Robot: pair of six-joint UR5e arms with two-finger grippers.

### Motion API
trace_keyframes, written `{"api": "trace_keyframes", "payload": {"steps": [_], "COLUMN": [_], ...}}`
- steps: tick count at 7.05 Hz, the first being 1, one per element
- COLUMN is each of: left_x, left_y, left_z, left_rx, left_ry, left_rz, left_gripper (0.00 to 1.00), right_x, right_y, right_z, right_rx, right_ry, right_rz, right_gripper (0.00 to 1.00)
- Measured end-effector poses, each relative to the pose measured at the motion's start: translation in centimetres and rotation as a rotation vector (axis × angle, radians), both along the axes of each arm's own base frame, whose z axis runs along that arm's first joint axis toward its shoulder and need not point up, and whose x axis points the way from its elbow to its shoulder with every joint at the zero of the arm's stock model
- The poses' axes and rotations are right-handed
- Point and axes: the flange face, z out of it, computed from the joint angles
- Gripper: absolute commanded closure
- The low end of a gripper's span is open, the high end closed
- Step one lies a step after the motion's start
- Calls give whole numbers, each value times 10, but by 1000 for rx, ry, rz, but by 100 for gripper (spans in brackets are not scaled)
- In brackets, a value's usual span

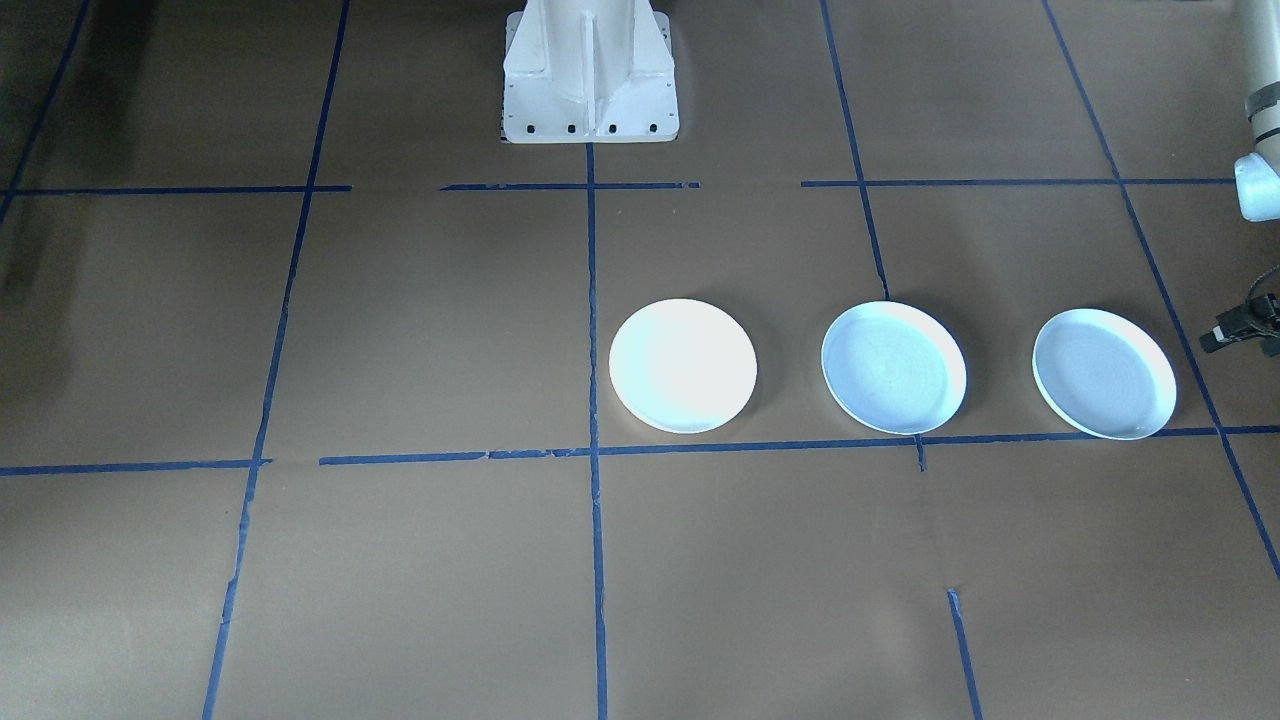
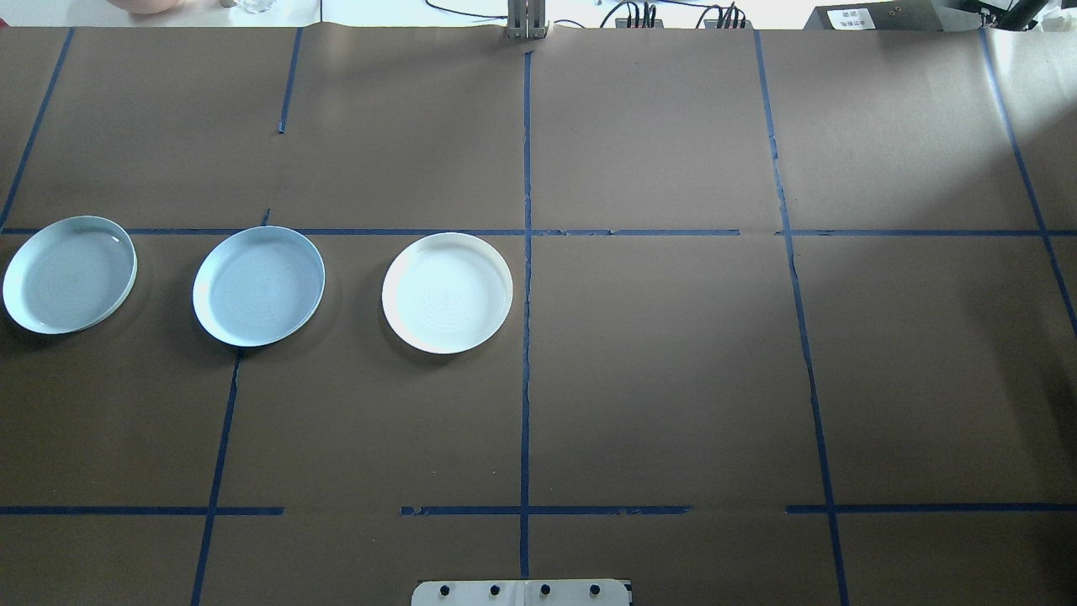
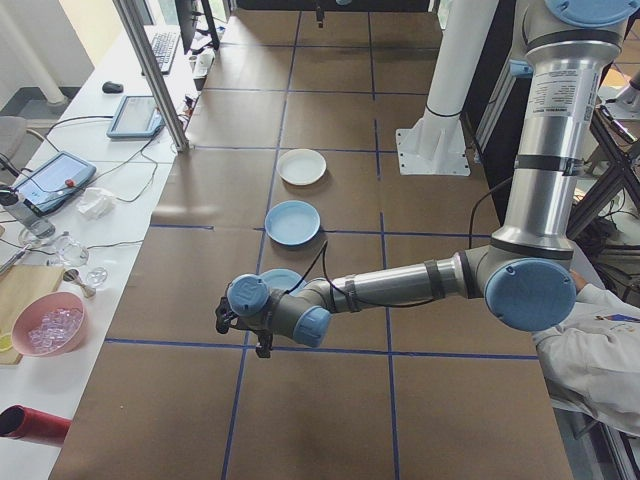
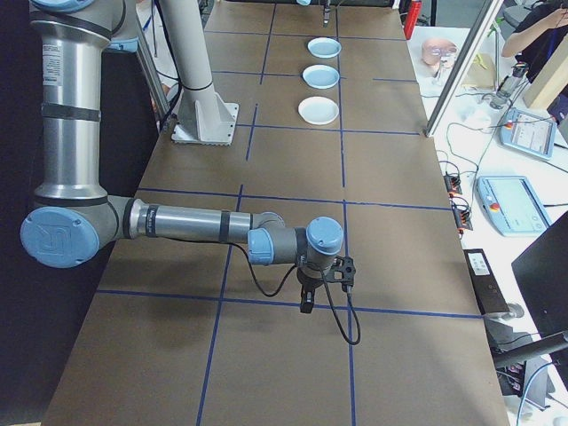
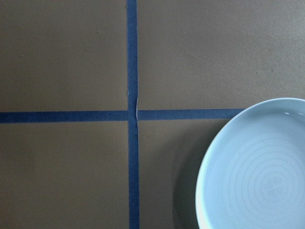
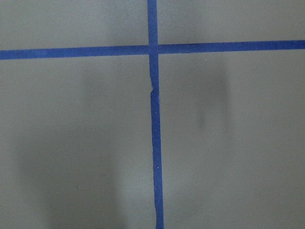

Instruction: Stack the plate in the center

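Three plates (image 2: 258, 286) lie apart, nothing stacked; I can't tell either gripper's (image 3: 228, 316) finger state.

The table (image 2: 673, 379) is covered in brown paper and marked into squares by blue tape lines (image 2: 526, 337). Three plates lie on it in a row, apart from one another, all on the robot's left half: the center plate (image 2: 258, 285), pale bluish with faint rings, a like bluish plate (image 2: 70, 273) beyond it toward the table's left end, and a brighter white plate (image 2: 447, 292) just beside the middle tape line. The white robot base (image 1: 590, 75) stands bolted on the table at its near edge.
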Motion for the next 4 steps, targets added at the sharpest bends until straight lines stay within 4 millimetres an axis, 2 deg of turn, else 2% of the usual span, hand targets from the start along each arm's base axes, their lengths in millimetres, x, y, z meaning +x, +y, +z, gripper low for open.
{"api": "trace_keyframes", "payload": {"steps": [2, 3, 4], "left_x": [32, 42, 51], "left_y": [-1, 0, 1], "left_z": [-4, -2, 4], "left_rx": [27, 37, 35], "left_ry": [-1, -10, -17], "left_rz": [33, 44, 60], "left_gripper": [0, 1, 7], "right_x": [0, 0, 0], "right_y": [0, 0, 0], "right_z": [0, 0, 0], "right_rx": [0, 0, 0], "right_ry": [0, 0, 0], "right_rz": [0, -1, -1], "right_gripper": [0, 0, 0]}}
